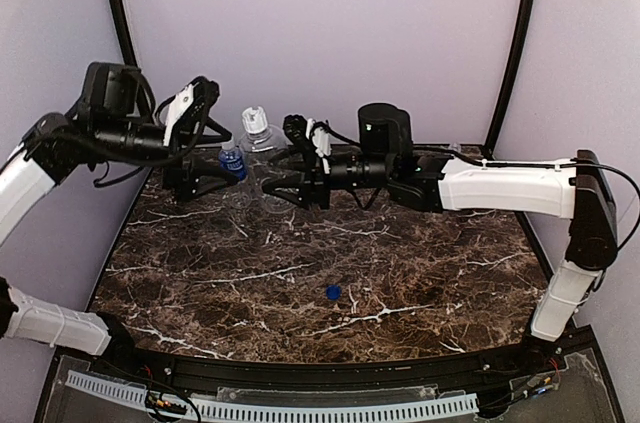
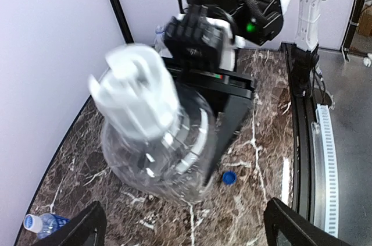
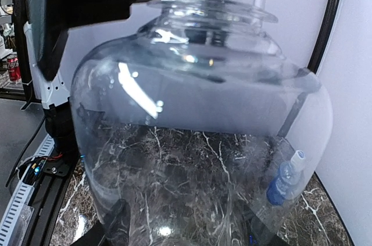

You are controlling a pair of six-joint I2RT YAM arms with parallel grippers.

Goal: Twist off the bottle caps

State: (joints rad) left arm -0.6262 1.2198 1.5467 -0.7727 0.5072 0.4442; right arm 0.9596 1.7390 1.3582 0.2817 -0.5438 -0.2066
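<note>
L gripper (image 1: 205, 183) is at the back left of the table (image 1: 420, 273). Its fingers (image 2: 75, 228) are spread wide w/ nothing in them. Just beside it is the blue-label bottle (image 1: 232, 161). Next comes the clear bottle (image 1: 258, 138) w/ its white cap (image 1: 257, 120) on, right btwn the two grippers. R gripper (image 1: 275, 193) pinches its sides. A loose blue cap (image 1: 333, 292) sits alone nearer the front, well apart from the bottles.

L wrist cam shows the white cap big & blurry, w/ R gripper behind the bottle. R wrist cam is nearly filled by the clear bottle, and the blue-label one shows thru it. Only the top cam shows both grippers whole.
</note>
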